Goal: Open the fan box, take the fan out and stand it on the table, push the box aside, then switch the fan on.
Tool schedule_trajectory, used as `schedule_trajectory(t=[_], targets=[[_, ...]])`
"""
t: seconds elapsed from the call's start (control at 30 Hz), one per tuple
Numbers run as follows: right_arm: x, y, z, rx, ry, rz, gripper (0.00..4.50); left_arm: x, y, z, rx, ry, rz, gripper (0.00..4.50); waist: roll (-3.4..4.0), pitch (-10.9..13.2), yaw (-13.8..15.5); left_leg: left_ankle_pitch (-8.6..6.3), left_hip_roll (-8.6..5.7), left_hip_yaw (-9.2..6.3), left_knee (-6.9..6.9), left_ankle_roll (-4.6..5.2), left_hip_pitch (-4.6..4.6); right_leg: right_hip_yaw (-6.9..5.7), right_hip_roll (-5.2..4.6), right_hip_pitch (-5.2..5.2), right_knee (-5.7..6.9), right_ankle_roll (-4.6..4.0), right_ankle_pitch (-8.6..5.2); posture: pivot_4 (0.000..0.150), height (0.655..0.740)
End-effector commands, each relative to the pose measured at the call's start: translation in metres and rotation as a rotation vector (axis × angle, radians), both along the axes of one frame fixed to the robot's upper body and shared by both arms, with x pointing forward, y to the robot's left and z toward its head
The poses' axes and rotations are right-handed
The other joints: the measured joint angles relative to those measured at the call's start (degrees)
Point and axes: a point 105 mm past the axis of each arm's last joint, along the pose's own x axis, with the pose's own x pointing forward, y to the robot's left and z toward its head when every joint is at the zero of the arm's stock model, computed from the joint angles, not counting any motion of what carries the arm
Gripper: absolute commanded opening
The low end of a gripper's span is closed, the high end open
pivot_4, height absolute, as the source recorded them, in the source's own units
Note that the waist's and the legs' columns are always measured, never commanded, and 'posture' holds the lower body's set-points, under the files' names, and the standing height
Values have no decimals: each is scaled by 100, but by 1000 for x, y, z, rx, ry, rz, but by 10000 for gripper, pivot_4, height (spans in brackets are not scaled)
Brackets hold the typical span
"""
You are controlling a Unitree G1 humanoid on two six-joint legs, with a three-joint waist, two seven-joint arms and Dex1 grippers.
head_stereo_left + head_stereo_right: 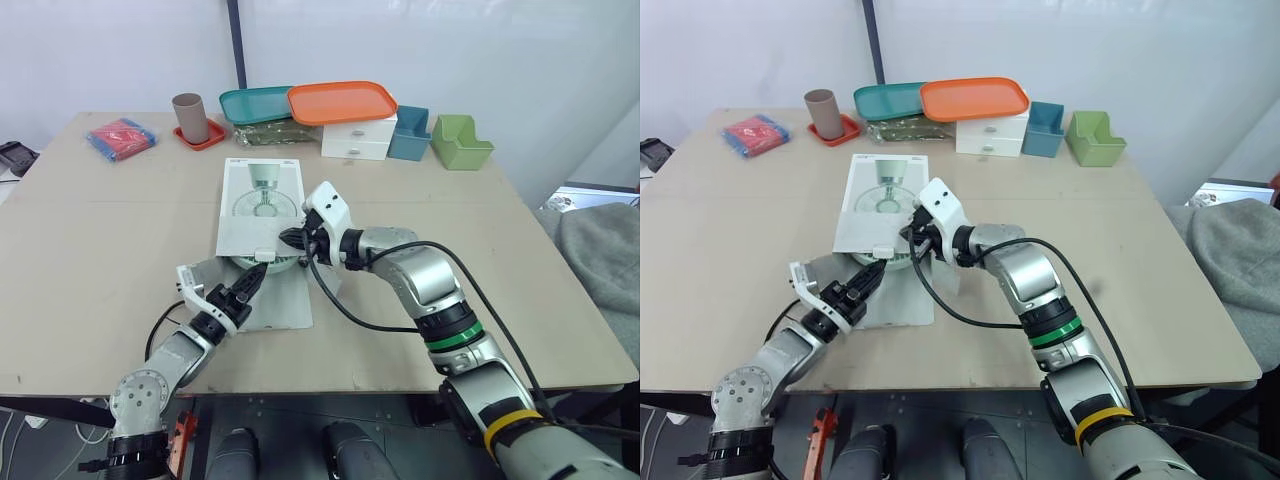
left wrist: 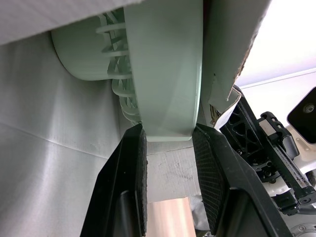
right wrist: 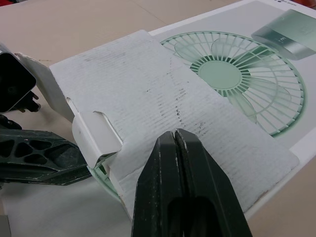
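Note:
The white fan box [image 1: 258, 205] lies flat in the middle of the table, its near end open and its flaps [image 1: 278, 302] spread on the tabletop. The pale green fan [image 1: 268, 264] pokes out of that open end. My left gripper [image 1: 254, 280] reaches in from the near side, shut on the fan's rim [image 2: 163, 74], which sits between the two black pads [image 2: 136, 163]. My right gripper [image 1: 293, 240] is shut, with its tips [image 3: 175, 136] resting on the box's raised top flap [image 3: 163, 94] just above the fan.
Along the back stand a brown cup [image 1: 190, 118] on a red coaster, a teal tray [image 1: 255, 103], an orange tray [image 1: 342, 101] on white drawers [image 1: 358, 138], a blue bin [image 1: 410, 132] and a green bin [image 1: 460, 142]. A red and blue packet [image 1: 121, 137] lies far left.

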Motion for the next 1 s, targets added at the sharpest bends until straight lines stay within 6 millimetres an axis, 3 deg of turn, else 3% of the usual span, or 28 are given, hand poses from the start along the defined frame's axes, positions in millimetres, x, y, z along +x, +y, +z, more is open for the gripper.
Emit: schedule_trajectory(t=[0.03,0.33,1.0], targets=[[0,0,6,-3,-31,-1,0,-10,9,-23,38,103,34,9025,0,0,-10,0,0,0,0,0,0,0,0,0,0,-1,0,1500,7400],[-6,4,6,-18,-48,38,0,-22,19,-39,34,166,54,9025,1,0,-13,-6,1,0,-5,1,3,0,1,0,0,-6,-10,1500,7400],[-16,25,1,-76,-60,105,0,-41,17,-32,37,182,19,9025,0,-2,-59,-21,6,1,-8,-4,10,-1,2,1,0,-13,-22,1500,7400]])
